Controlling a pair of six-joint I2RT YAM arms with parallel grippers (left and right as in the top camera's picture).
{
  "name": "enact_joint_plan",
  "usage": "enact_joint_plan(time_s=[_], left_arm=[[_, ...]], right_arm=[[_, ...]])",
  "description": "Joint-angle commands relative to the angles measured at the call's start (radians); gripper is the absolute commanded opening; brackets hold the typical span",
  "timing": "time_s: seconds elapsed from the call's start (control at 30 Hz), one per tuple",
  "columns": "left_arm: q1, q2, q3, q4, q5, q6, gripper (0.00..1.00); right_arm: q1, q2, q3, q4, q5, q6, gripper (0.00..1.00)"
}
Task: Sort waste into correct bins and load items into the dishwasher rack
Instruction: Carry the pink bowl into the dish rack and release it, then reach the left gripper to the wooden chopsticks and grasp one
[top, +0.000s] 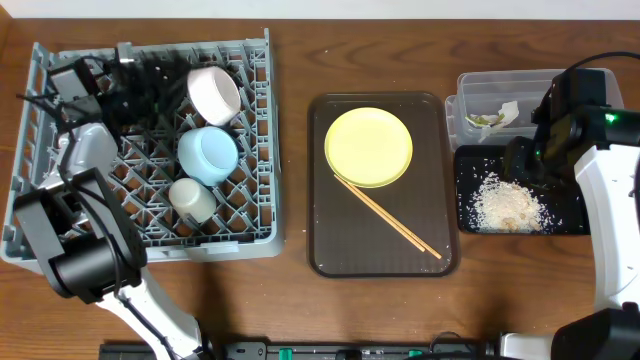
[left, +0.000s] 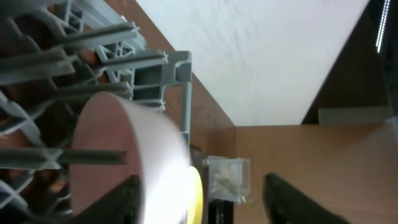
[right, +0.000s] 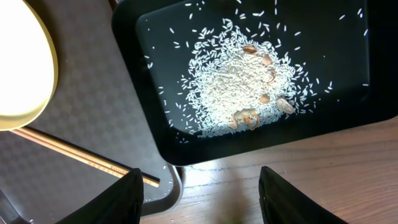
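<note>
The rack (top: 200, 243) is a grey lattice crate of upright pegs filling the left of the overhead view. Three items lie in it: a white bowl (top: 213, 93) tipped on its side near the top, a pale blue bowl (top: 208, 154) just below it, and a small white cup (top: 190, 200) lower still. At centre, a brown tray (top: 340, 240) bears the round yellow plate (top: 368, 146), and two thin chopsticks (top: 390, 220) run diagonally from under the plate's lower edge toward the tray's lower right corner. At right, the clear tub (top: 480, 85) holds the crumpled green-and-yellow wrapper (top: 487, 120). Directly below the tub, the glossy black tray (top: 470, 170) carries a loose heap of rice (top: 507, 205) with a few tan bits mixed in. Everything sits on a brown wood-grain table (top: 290, 300); the left wrist view shows a white plane beyond its far edge. The left gripper (left: 202, 183) is over the rack's upper left, jaws wide apart, and the white bowl's side looms just beyond its left finger, unclamped. The right gripper (right: 200, 177) hangs above the black tray's upper part, jaws parted on nothing, with the rice just above it in the wrist frame.
</note>
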Motion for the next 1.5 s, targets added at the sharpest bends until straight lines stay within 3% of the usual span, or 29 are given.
enact_joint_plan(time_s=[0.0,0.23,0.47,0.5,0.67,0.8,0.93,1.13,1.27,1.4,1.47], left_arm=[[0.004,-0.009,0.0,-0.008,0.0,0.033,0.76],[0.004,-0.139,0.0,-0.04,-0.122,0.075,0.85],[-0.05,-0.386,0.0,-0.384,-0.466,0.348,0.87],[-0.067,-0.413,0.0,-0.433,-0.505,0.377,0.92],[-0.23,-0.52,0.0,-0.66,-0.728,0.451,0.92],[-0.401,-0.54,0.0,-0.783,-0.772,0.45,0.93],[-0.574,-0.521,0.0,-0.858,-0.779,0.383,0.93],[-0.837,-0.464,-0.012,-0.931,-1.019,0.048,0.93],[-0.973,-0.397,-0.013,-0.924,-1.052,-0.15,0.93],[-1.07,-0.301,-0.013,-0.876,-1.051,-0.216,0.93],[-1.103,-0.247,-0.013,-0.855,-1.051,-0.231,0.93]], right_arm=[[-0.004,0.0,0.003,-0.003,-0.005,-0.023,0.57],[-0.004,0.0,0.003,-0.002,-0.005,-0.03,0.57],[-0.004,0.0,0.003,0.007,-0.005,-0.029,0.59],[-0.004,0.0,0.003,0.01,-0.005,-0.029,0.59],[-0.004,0.0,0.003,0.014,-0.005,-0.029,0.66],[-0.004,0.0,0.003,0.013,-0.005,-0.03,0.72],[-0.004,0.0,0.003,0.013,-0.005,-0.033,0.74],[-0.004,0.0,0.003,0.013,-0.005,-0.033,0.74],[-0.004,0.0,0.003,0.013,-0.005,-0.033,0.76],[-0.004,0.0,0.003,0.013,-0.025,-0.039,0.77],[-0.004,0.0,0.003,0.014,-0.068,-0.057,0.71]])
